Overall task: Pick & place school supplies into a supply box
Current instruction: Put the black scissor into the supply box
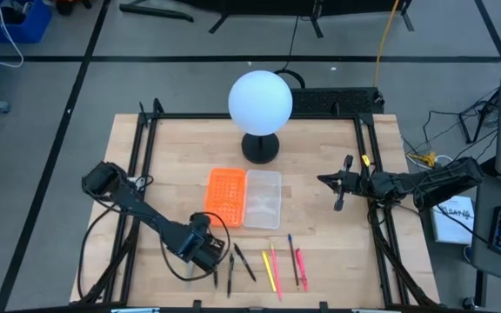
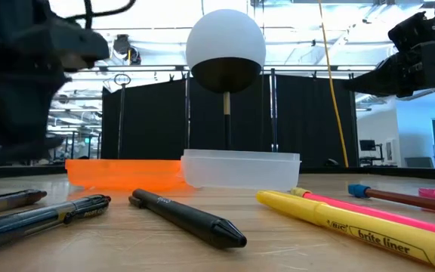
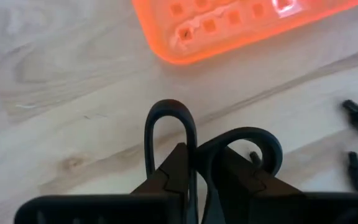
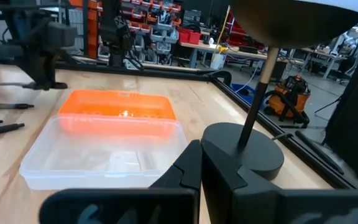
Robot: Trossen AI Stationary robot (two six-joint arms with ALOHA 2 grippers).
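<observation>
Scissors (image 3: pixel 211 152) pinched betw. left gripper (image 1: pixel 209 254) jaws, handle loops poking out ahead; right gripper (image 1: pixel 344 183) shut, empty, w/ supply box (image 4: pixel 114 152) ahead.

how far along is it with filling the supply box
Done: nothing yet, the supply box looks empty. In hand: the left gripper is closed on what look like the handles of the scissors, low over the table. Left: the pens and pencils all lie on the table. The right gripper waits shut beside the box.
</observation>
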